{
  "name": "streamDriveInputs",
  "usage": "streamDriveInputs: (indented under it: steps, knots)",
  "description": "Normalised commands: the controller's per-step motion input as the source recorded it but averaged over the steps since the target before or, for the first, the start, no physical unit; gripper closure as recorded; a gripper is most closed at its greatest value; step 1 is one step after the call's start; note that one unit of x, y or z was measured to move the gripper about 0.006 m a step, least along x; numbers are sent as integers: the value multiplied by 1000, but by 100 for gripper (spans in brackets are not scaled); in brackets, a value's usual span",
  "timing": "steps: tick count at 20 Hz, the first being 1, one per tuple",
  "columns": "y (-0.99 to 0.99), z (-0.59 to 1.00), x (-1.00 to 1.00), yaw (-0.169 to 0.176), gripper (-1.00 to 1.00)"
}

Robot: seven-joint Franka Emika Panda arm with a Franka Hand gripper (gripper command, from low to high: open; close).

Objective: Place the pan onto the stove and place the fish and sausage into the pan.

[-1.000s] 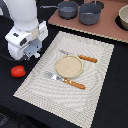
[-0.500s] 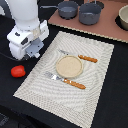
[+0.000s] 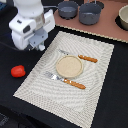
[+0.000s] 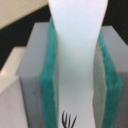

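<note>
My gripper (image 3: 39,46) hangs over the black table at the exterior view's left, beside the striped placemat's edge. In the wrist view it (image 4: 75,75) is shut on the white fish (image 4: 75,45), which is squeezed between the green pads (image 4: 47,80). The red sausage (image 3: 18,71) lies on the table below the gripper, toward the exterior view's left. The pinkish-brown stove (image 3: 107,29) lies at the back. Two grey round vessels (image 3: 67,9) (image 3: 90,15) stand on it; I cannot tell which is the pan.
A striped beige placemat (image 3: 95,85) fills the middle, with a tan plate (image 3: 68,66), a fork (image 3: 65,80) and a knife (image 3: 82,57) with orange handles. Another round vessel (image 3: 123,17) shows at the exterior view's right edge.
</note>
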Motion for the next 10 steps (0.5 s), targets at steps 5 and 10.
streamDriveInputs:
  steps: [5,10]
  knots:
    - [906,864,339,0,100]
    - [909,532,323,0,100]
